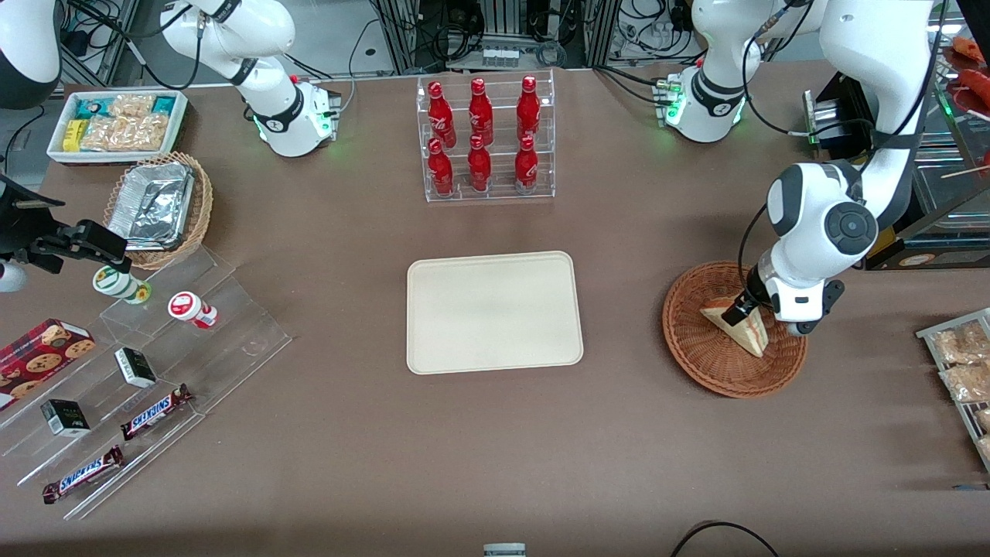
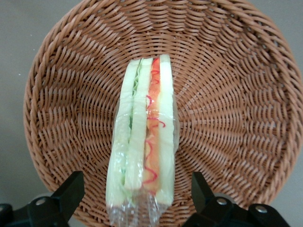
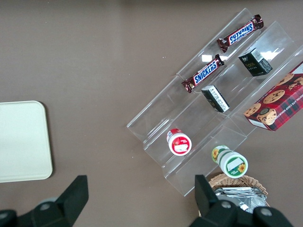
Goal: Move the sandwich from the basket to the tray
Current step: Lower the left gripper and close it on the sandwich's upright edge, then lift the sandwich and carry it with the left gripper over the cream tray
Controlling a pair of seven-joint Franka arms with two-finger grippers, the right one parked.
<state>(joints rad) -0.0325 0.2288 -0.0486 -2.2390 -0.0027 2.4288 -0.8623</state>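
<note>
The sandwich (image 2: 144, 142) is seen lying in the basket (image 1: 700, 363), wrapped in clear film, its cut edge of red-orange and green filling turned up toward the wrist camera. The claw (image 1: 741, 308) is lowered over it with the fingers (image 2: 68, 191) spread wide, one on each bread face — neither is seen touching the wrap, and nothing is held yet.

The wedge is judged light and soft: the bread would be crushed under a hard squeeze, and the film looks slick, so a moderate closing force is called for. Hold is best taken across the two flat bread faces near the thick end, where the layers are backed by the most bulk — not at the thin tip. The tray (image 1: 433, 348) lies bare mid-tabletop, well apart from the basket.
</note>
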